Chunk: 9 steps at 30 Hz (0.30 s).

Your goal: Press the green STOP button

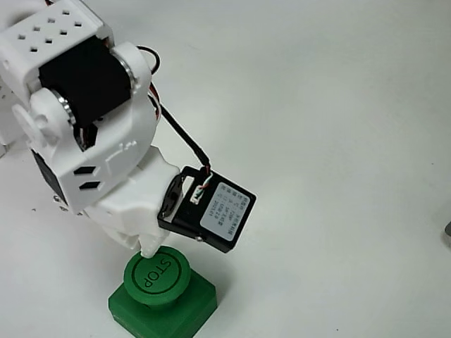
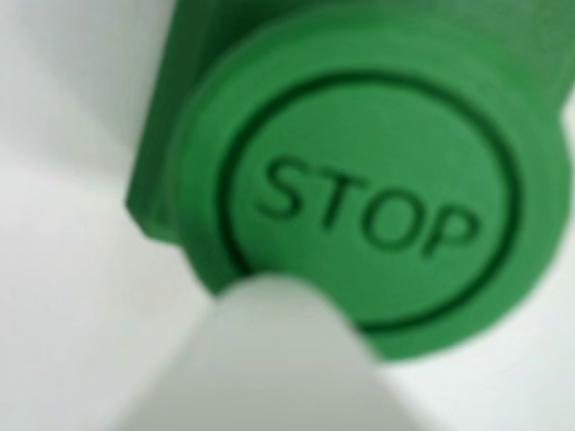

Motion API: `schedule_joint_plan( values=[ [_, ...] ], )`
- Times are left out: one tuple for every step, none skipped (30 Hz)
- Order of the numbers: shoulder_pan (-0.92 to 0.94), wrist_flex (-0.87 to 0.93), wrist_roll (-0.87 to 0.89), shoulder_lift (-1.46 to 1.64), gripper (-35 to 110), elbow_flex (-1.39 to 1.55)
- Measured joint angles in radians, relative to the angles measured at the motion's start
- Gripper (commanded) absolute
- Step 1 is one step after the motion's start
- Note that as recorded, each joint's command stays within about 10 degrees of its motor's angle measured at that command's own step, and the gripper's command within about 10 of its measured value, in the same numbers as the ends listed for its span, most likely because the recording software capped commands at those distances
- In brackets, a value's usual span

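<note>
The green STOP button point(image 1: 158, 276) stands at the bottom of the fixed view, a round cap with dark lettering on a square green base point(image 1: 165, 311). My white gripper point(image 1: 149, 246) comes down from the upper left and its tip rests on the cap's upper left edge. In the wrist view the cap point(image 2: 386, 197) looms large and blurred, with the white fingertip point(image 2: 269, 350) touching its near rim. The fingers look closed together into one tip, though no gap or seam is clear.
A white tabletop point(image 1: 338, 141) spreads out to the right and behind the button. A small dark object point(image 1: 448, 232) peeks in at the right edge. The black wrist camera with a label point(image 1: 215, 211) hangs just above the button's right side.
</note>
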Motion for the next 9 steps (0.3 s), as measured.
schedule_joint_plan(
  values=[
    [0.000,0.009,-0.006,0.008,0,0.000],
    [0.000,0.012,-0.009,0.020,0,0.000],
    [0.000,0.015,-0.012,0.032,0,0.000],
    [0.000,0.018,-0.015,0.044,0,0.000],
    [0.000,0.025,-0.015,0.052,0,0.000],
    [0.000,0.034,-0.015,0.063,0,0.000],
    [0.000,0.041,-0.015,0.074,0,0.000],
    [0.000,0.046,-0.015,0.087,0,0.002],
    [0.000,0.049,-0.015,0.103,0,0.002]
  ],
)
